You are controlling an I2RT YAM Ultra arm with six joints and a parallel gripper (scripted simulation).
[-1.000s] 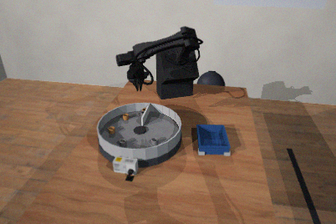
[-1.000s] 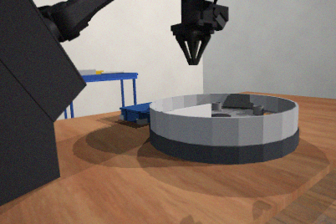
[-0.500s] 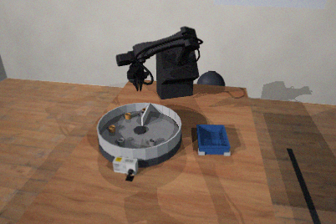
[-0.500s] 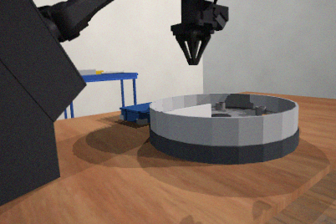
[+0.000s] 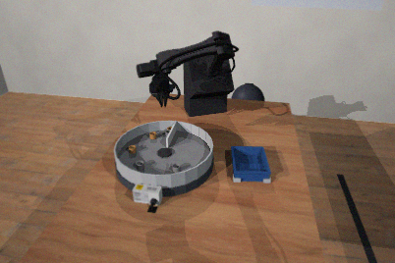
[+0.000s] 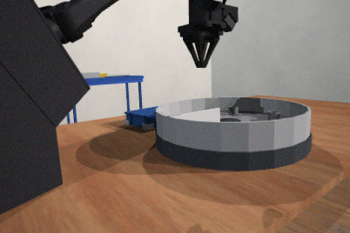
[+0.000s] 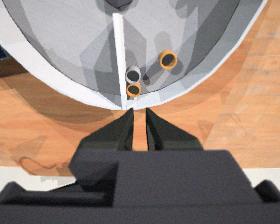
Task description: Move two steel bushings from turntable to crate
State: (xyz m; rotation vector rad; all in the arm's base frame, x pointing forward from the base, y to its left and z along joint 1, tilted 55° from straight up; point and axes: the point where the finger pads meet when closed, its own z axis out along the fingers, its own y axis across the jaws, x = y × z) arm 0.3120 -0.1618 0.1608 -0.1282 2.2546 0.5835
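My gripper (image 5: 162,105) (image 6: 200,66) (image 7: 139,112) is shut to a narrow gap with nothing in it. It hangs above the robot-side rim of the turntable (image 5: 162,181) (image 6: 261,136) (image 7: 51,80). One steel bushing (image 7: 133,69) stands close beside the white divider, touching or nearly touching a brass bushing (image 7: 133,95) nearer the rim. Another brass bushing (image 5: 152,135) (image 7: 161,60) stands apart, and a further brass one (image 5: 132,149) is at the left. Two grey bushings (image 5: 140,164) (image 5: 176,167) are on the side away from the robot. The blue crate (image 5: 252,177) (image 6: 144,118) looks empty.
The divider (image 5: 172,135) (image 6: 205,115) (image 7: 119,55) runs from near the hub (image 5: 164,152) to the wall. A high wall rings the turntable. A white box (image 5: 147,193) sits at its front. The crate stands right of the turntable in the top view.
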